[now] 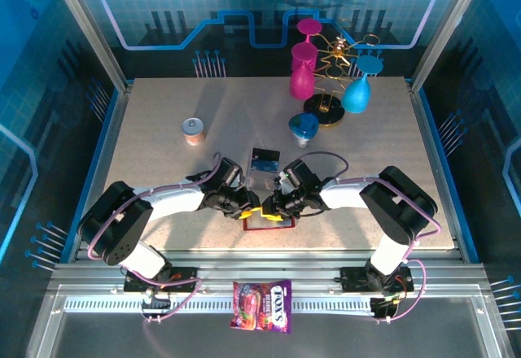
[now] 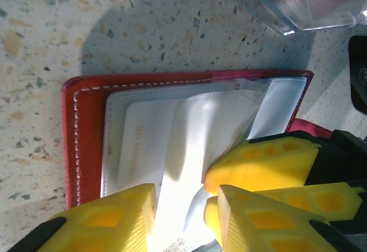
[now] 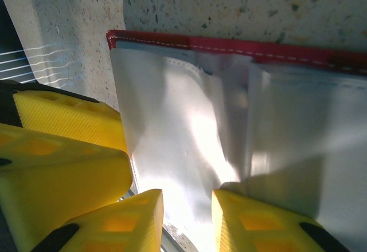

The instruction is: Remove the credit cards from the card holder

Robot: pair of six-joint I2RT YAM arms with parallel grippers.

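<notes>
A small can [image 1: 194, 129] stands on the left of the desk [image 1: 155, 171], well apart from the rest. At the near middle the left gripper [image 1: 250, 210] reaches in from the left over the wallet [image 1: 264, 223], which lies open and flat, inner face up, its long axis running left to right as far as the arms let it be seen. In the left wrist view the wallet [image 2: 86, 132] shows a red stitched border round clear pockets [image 2: 189, 126], and a white card [image 2: 143, 143] with pale lettering sits inside one, lying across the wallet's long axis. The left gripper [image 2: 186, 197] has its jaws partly closed with a strip of clear pocket running between them; whether it is grasping that strip cannot be told. Just beside it a finger [image 2: 258, 163] of the right gripper [image 1: 276, 211] rests on the pockets. In the right wrist view the right gripper [image 3: 187, 203] straddles a fold of the pocket [image 3: 172, 120], jaws narrow but apart, and a true pinch cannot be told either. Just far of both grippers lies a blue card [image 1: 264, 161], long axis left to right, by a clear tray [image 2: 287, 6]. Farther right, at the far side, stands a gold rack [image 1: 334, 65] with a pink glass [image 1: 303, 73] and a blue glass [image 1: 356, 95] bowl-down on it. A sweets bag [image 1: 262, 305] lies on the near rail.
</notes>
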